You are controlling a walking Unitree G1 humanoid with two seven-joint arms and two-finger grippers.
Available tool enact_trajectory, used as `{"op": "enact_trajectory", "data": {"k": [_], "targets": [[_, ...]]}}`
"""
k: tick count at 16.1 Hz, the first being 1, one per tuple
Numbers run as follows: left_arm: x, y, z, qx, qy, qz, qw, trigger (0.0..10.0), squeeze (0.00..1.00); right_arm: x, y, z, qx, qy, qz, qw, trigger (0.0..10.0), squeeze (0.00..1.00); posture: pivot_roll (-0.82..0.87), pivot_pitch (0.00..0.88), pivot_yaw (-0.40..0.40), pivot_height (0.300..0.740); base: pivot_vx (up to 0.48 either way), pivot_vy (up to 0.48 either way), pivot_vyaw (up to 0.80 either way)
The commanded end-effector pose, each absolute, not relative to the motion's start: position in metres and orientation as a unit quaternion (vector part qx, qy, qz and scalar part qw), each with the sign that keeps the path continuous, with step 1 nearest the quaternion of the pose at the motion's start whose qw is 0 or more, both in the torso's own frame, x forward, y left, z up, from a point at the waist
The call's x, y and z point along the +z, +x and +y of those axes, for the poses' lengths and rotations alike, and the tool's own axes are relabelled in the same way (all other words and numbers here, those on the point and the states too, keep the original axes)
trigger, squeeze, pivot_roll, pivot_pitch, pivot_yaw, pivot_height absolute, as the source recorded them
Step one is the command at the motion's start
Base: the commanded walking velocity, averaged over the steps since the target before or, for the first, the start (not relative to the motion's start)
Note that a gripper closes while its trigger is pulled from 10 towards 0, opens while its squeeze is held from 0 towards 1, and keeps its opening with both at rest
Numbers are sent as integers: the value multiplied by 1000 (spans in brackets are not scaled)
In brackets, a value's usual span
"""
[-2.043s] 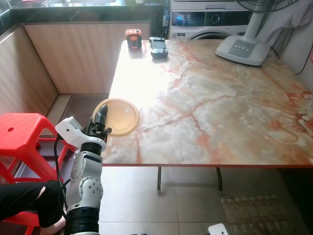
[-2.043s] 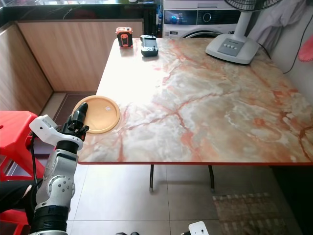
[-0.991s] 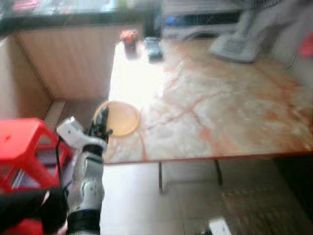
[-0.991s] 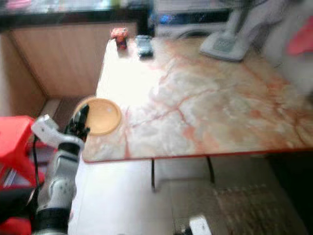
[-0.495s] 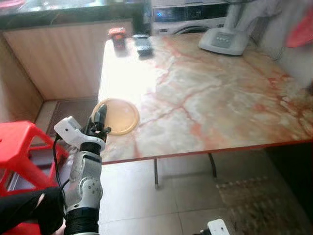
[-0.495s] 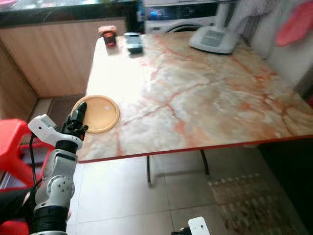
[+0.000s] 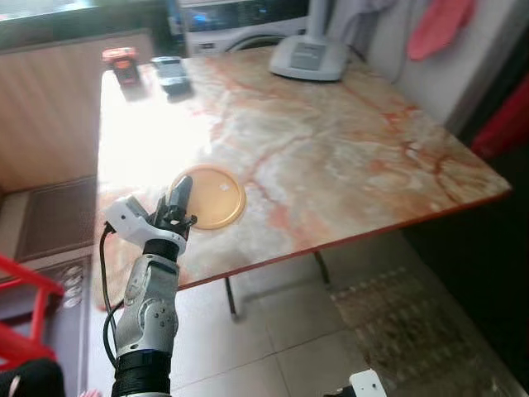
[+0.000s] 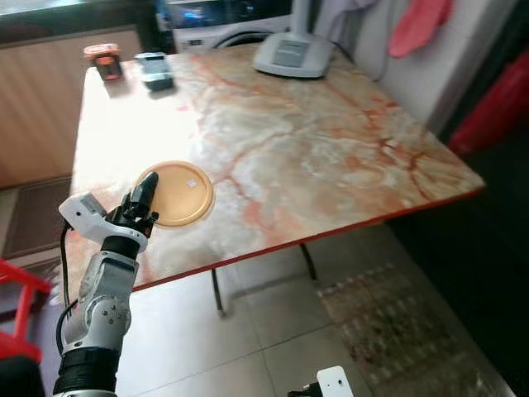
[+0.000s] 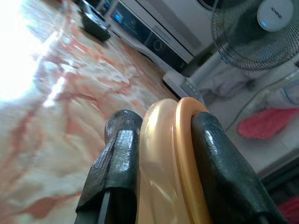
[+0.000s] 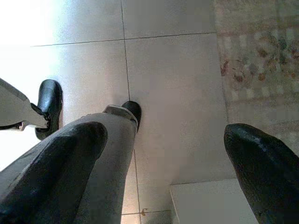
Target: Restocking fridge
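Observation:
A round orange plate [image 7: 213,195] is held up above the marble table [image 7: 331,149], near its front left edge. My left gripper [image 7: 178,198] is shut on the plate's near rim. In the left wrist view the orange rim [image 9: 180,154] sits pinched between the two black fingers [image 9: 119,154]. My right gripper [image 10: 163,140] hangs low over the tiled floor, open, with nothing between its fingers.
A fan base [image 7: 307,58] stands at the table's far end, with a washing machine [image 7: 240,15] behind it. A red device [image 7: 121,59] and a black device [image 7: 169,73] sit at the far left corner. A red stool [image 7: 25,331] is at my left, and a rug [image 7: 397,322] lies under the table.
The camera has swung to the right, so the table and stool have shifted left in view. My left gripper stays shut on the plate's rim.

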State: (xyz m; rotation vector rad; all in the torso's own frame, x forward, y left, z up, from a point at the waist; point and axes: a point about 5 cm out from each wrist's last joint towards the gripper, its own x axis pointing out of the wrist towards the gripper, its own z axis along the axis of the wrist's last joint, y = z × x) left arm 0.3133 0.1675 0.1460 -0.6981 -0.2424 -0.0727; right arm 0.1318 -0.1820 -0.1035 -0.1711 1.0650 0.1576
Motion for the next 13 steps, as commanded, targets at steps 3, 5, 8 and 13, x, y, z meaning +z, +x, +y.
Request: {"op": "enact_trajectory", "data": {"k": [3, 5, 8, 13], "targets": [[151, 313, 166, -51, -315, -123, 940, 10000, 0, -112, 106, -187, 70, -82, 552, 827, 10000, 0, 35, 70, 32, 740, 0, -135, -800], [151, 314, 166, -49, -325, -124, 936, 10000, 0, -112, 106, -187, 71, -83, 552, 827, 10000, 0, 35, 70, 32, 740, 0, -206, -800], [152, 315, 165, -51, -323, -124, 937, 10000, 0, -112, 105, -187, 74, -84, 556, 824, 10000, 0, 30, 71, 33, 740, 0, 0, -800], [152, 315, 166, -49, -324, -125, 937, 10000, 0, -112, 105, -187, 76, -84, 557, 823, 10000, 0, 32, 73, 31, 740, 0, 0, -800]]}}
